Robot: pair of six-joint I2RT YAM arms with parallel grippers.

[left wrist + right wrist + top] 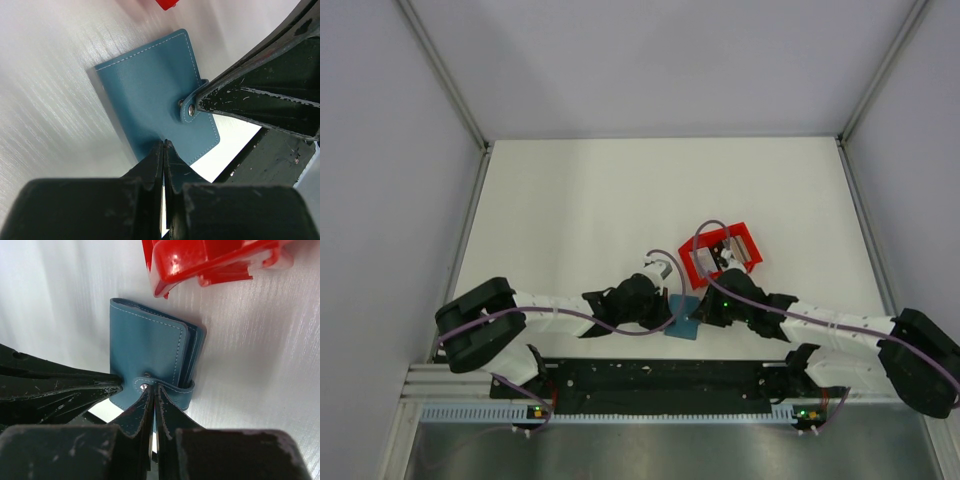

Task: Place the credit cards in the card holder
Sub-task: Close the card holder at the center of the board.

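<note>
The card holder (150,95) is touched at its left edge by the left gripper (164,144) and at its snap strap (190,105) by the right gripper (152,388); both are closed narrow.

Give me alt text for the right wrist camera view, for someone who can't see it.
A closed teal card holder lies on a white table, the right hand shut at its snap strap. The left hand meets its lower corner; a red tray sits beyond.
</note>
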